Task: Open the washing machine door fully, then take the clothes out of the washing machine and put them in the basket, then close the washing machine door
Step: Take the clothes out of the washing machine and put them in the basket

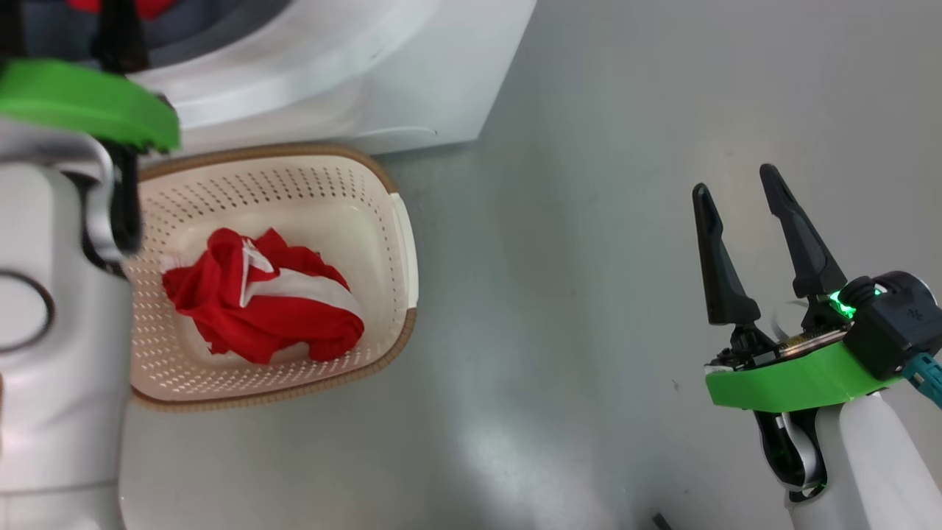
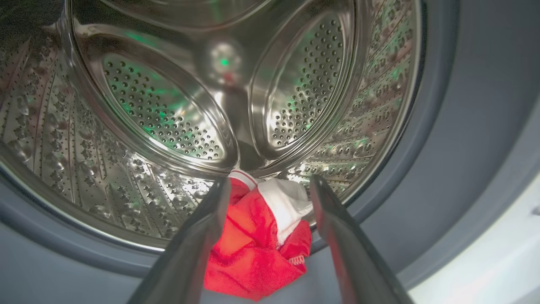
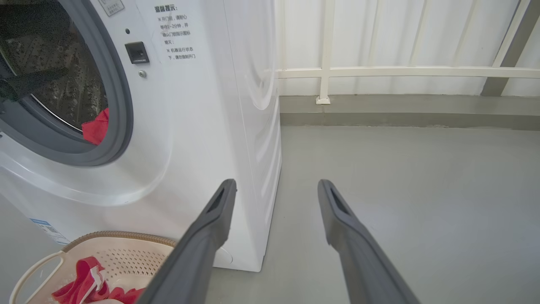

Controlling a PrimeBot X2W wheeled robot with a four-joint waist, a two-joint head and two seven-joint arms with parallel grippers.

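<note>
My left pincer (image 2: 270,181) stands wide at the mouth of the washing machine (image 3: 202,126), holding nothing. Its two fingers reach on either side of the red cloth (image 2: 249,253) that is left to fetch. That cloth lies low at the near lip of the drum (image 2: 168,118), with a white panel on top and its near edge hanging over the grey rubber ring (image 2: 443,169). To take it well, I judge I should go down and a little farther in, until the fingertips pass the thick of the heap. Then I should close on the red bulk rather than on the thin white flap, which could slip out or bring only a corner. I should keep the tips off the steel and off the rubber, so I pinch fabric alone. Once it is held I should lift before drawing back, so the hanging edge clears the ring instead of dragging on it. The basket (image 1: 331,199) waits on the floor (image 1: 589,294) just in front of the machine, with one red bundle (image 1: 272,309) already in it, so the carry is short and downward. My right pincer (image 1: 734,179) is also wide and empty, well to the right over bare floor, out of the way.
</note>
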